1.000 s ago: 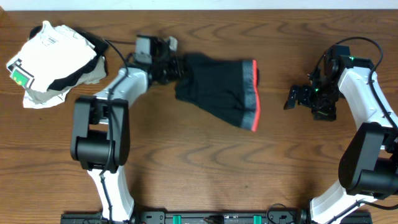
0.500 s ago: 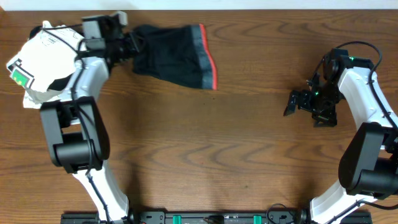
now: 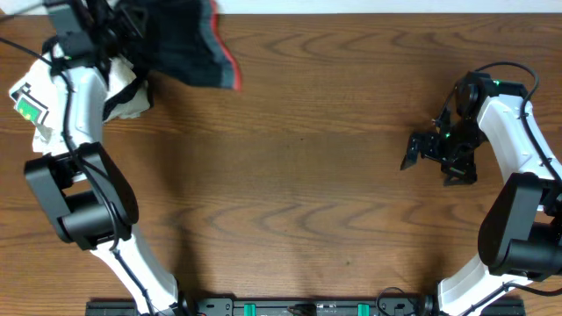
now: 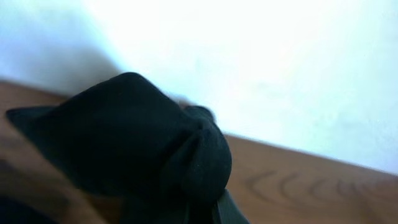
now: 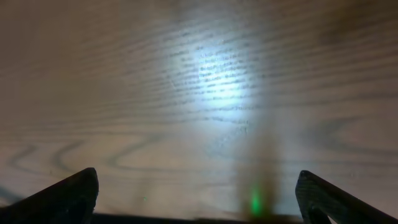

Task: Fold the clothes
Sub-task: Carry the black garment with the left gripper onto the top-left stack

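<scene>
Clothes (image 3: 184, 44) clamped in left gripper (image 3: 130, 23), long axis sideways, red waistband (image 3: 226, 63) rightward, right gripper (image 3: 410, 151) spread, empty.

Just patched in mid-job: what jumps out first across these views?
The black garment, its red-coral waistband edge showing, is bunched in the left gripper at the far left corner of the table, beside the white garment. In the left wrist view it fills the lower frame as a dark knot. The right gripper hangs open over bare wood on the right, holding nothing.
</scene>
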You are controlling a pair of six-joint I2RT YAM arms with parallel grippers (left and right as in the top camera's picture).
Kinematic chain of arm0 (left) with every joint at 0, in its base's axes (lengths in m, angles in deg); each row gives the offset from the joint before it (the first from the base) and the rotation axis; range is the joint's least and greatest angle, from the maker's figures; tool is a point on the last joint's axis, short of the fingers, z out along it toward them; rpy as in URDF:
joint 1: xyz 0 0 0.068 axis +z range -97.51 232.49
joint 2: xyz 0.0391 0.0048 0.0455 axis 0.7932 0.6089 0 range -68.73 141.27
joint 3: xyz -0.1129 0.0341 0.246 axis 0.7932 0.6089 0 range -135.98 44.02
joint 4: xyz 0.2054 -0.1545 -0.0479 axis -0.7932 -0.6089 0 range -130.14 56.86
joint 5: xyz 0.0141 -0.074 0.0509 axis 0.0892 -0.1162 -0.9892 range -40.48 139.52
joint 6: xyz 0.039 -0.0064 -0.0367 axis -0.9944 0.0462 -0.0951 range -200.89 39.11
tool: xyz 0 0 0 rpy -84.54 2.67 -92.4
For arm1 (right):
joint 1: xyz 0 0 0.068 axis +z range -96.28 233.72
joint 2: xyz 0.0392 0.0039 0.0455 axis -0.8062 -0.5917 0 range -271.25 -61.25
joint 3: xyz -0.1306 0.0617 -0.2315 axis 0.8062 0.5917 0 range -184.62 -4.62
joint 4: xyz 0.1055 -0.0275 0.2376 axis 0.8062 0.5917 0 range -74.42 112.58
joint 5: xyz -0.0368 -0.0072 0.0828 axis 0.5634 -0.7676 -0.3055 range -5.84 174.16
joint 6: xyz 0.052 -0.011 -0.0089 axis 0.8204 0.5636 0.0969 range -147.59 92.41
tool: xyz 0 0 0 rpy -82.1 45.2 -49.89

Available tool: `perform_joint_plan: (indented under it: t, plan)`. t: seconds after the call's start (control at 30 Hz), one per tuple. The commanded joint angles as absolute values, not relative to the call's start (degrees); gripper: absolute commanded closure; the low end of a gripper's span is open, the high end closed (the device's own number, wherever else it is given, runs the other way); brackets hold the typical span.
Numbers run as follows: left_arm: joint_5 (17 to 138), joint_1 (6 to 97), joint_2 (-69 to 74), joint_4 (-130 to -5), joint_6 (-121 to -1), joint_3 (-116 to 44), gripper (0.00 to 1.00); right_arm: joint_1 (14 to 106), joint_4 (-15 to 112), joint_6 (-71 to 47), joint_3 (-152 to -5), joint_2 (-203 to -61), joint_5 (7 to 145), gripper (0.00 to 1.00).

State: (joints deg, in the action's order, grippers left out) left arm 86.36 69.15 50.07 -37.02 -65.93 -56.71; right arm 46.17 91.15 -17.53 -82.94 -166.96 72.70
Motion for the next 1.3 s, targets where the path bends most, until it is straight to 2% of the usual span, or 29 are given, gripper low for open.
perform_joint_plan:
  t: [0.0,0.57,1.27]
  plan:
    - [86.1,71.5,50.4,-38.6,-66.7,-62.2,0.94,45.9,91.5,-16.9,-82.8,-167.0,73.2,0.01]
    - [87.7,87.2,50.3,-42.7,-62.8,-63.7,0.94,45.9,91.9,-16.9,-82.8,-167.0,73.2,0.02]
    - [88.9,94.7,50.3,-47.8,-60.0,-63.7,0.94,45.9,93.2,-16.9,-82.8,-167.0,73.2,0.02]
